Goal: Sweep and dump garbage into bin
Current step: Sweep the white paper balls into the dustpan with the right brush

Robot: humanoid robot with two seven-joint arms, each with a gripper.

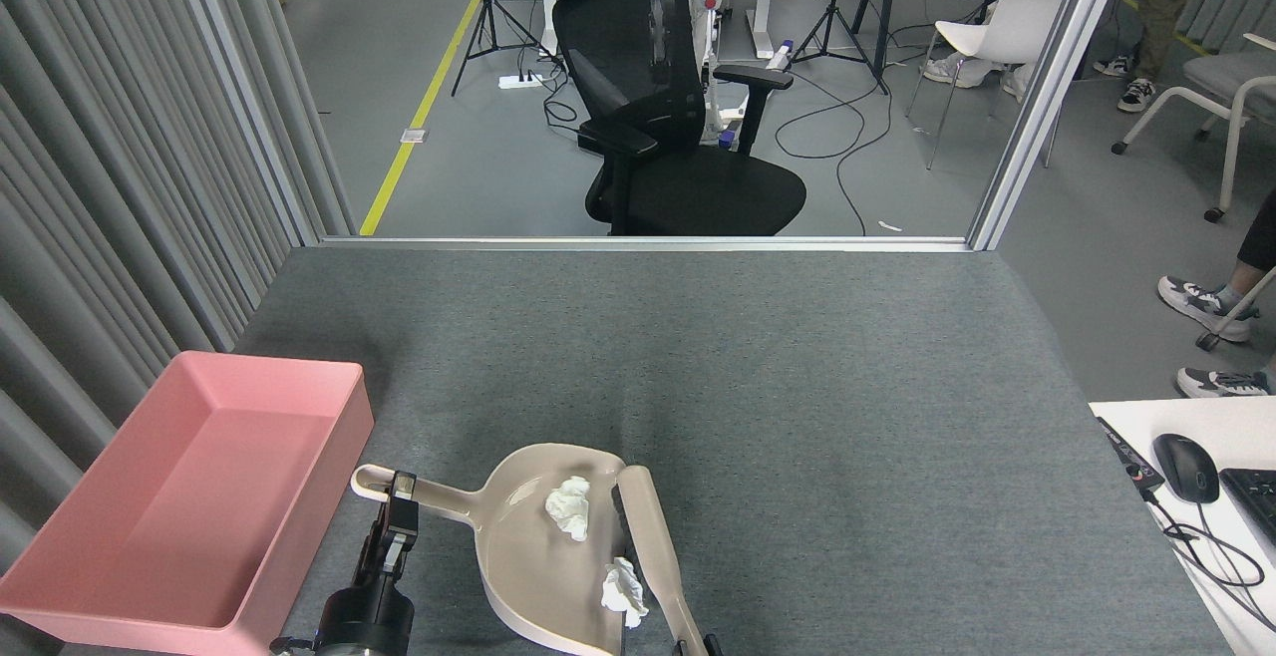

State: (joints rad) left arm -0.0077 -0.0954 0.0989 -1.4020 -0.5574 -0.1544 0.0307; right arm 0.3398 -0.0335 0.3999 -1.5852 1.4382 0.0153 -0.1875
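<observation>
Two paper wads in the dustpan, pink bin empty at the left

Two small crumpled white wads are seen inside the beige dustpan [518, 556]: one wad [569, 506] lies near the pan's middle, the other wad [625, 590] lies at its open right edge. The pink bin [120, 576], shallow and rectangular, is set upright on the tabletop's left edge, its inside bare.

— Open ground? 
— Grey table [797, 387]: bare across its far and right parts. 
— Obstacles, near edge? 
— Dustpan [528, 546], brush [653, 546] along its right lip. 
— Left side? 
— Pink bin [329, 467] at the table's left edge; narrow gap to the dustpan handle, taken up by the left gripper [399, 511].
</observation>
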